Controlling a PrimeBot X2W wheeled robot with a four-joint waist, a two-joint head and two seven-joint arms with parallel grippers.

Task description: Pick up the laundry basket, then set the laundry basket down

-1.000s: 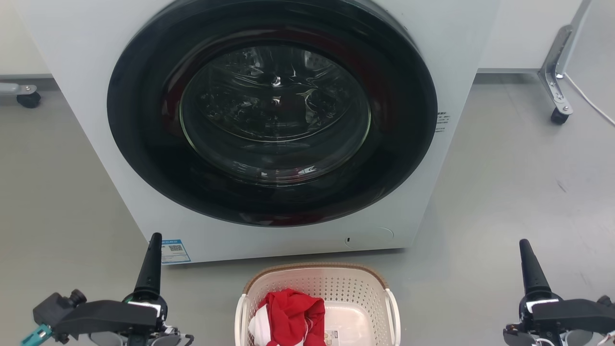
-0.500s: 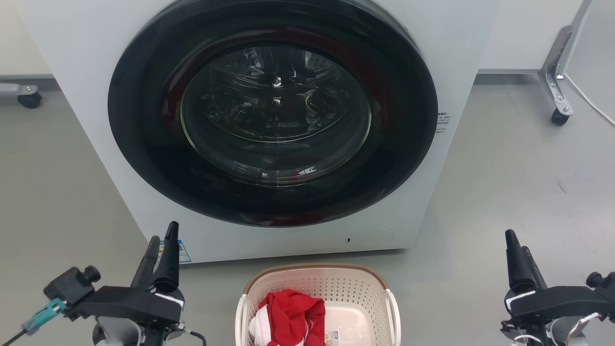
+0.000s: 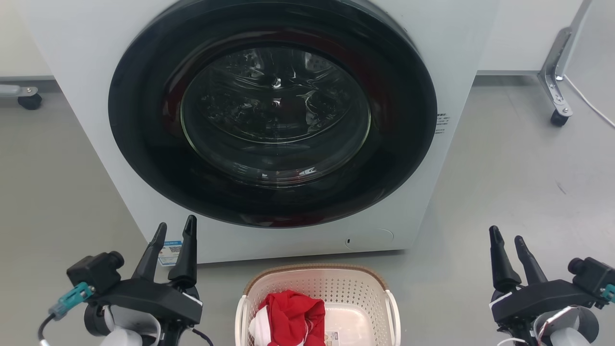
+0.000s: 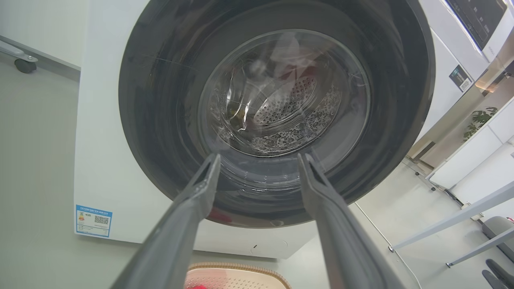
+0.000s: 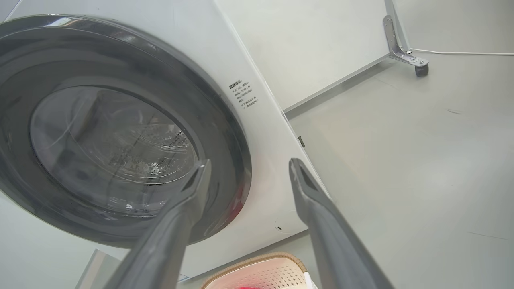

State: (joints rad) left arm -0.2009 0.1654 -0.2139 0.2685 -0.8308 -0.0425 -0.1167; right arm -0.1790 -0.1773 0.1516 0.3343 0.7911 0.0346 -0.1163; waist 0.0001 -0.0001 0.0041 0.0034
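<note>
The laundry basket, cream-white and perforated with a brown woven-look rim, stands on the floor at the bottom centre of the head view, holding a red and white garment. Its rim also peeks in at the bottom of the left wrist view as the laundry basket and the right wrist view as the laundry basket. My left gripper hovers open to the basket's left, empty. On the basket's right my right gripper is open too, nothing between its fingers. Both stand apart from the basket.
A white front-loading washer with a shut dark round door stands right behind the basket. A caster leg and a white cable lie at the back right, another caster at the back left. Grey floor spreads on both sides.
Both grippers turned their open fingers from edge-on to plainly visible. The left one moved right toward the basket, and the right one moved left. The basket stayed put.
</note>
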